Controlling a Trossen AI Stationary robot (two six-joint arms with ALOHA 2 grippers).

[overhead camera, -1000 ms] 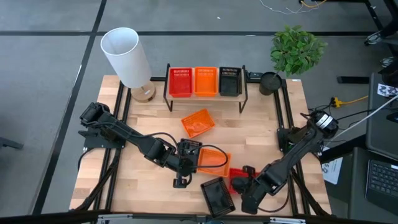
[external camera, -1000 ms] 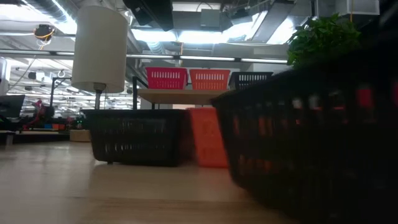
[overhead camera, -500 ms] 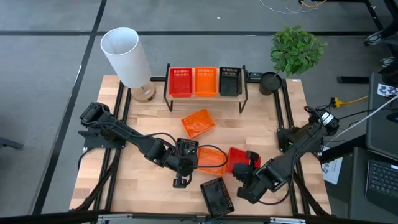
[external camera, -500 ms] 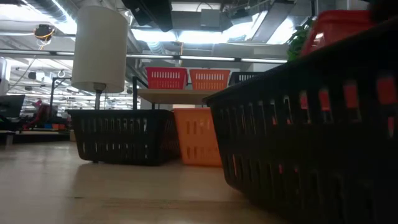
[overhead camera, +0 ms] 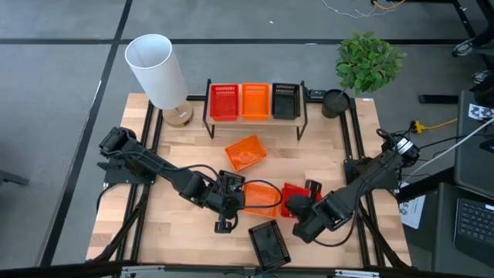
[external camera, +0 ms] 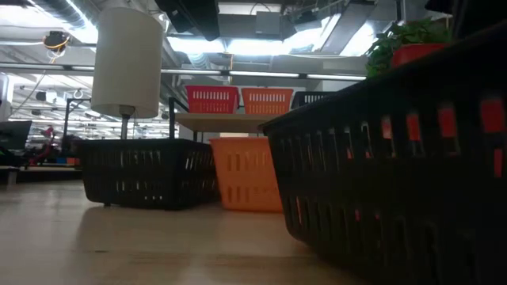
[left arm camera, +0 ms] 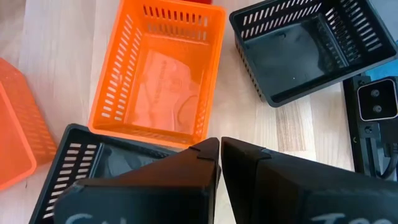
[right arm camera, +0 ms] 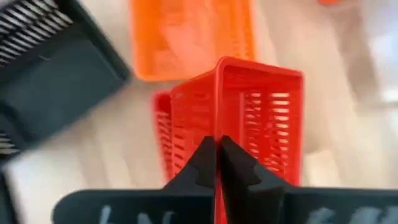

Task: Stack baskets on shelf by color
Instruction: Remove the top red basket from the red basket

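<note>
Nearest the front edge of the table (overhead camera: pixel 177 147), a black basket (overhead camera: pixel 268 240) lies loose and untouched. Just behind it, my right gripper (overhead camera: pixel 303 208) is pinched shut on the wall of a red basket (overhead camera: pixel 293 199); in my right wrist view the 2 fingers (right arm camera: pixel 205 163) press together over that red rim, and the basket hangs tipped from them. A second red basket (right arm camera: pixel 163 134) seems to sit under it, though I cannot tell whether the 2 are nested.

Beside it, my left gripper (overhead camera: pixel 229 194) is shut and empty above another black basket (left arm camera: pixel 99 168), with an orange basket (overhead camera: pixel 261 198) just past it on the wood. A second orange basket (overhead camera: pixel 245 151) lies tilted mid-table, well apart from both grippers.

At the far edge stands the shelf (overhead camera: pixel 255 117), carrying 1 red basket (overhead camera: pixel 224 101), 1 orange (overhead camera: pixel 255 100) and 1 black (overhead camera: pixel 285 100) in a row. A white lamp (overhead camera: pixel 158 71) and a potted plant (overhead camera: pixel 368 61) flank it.

I judge I am at the lift-and-carry step, with only my right arm loaded. Next, the red one must travel across to the shelf's red pile and be levelled out before it drops in, clearing my left arm and the mid-table orange basket. The black one belongs at the shelf's opposite end.
</note>
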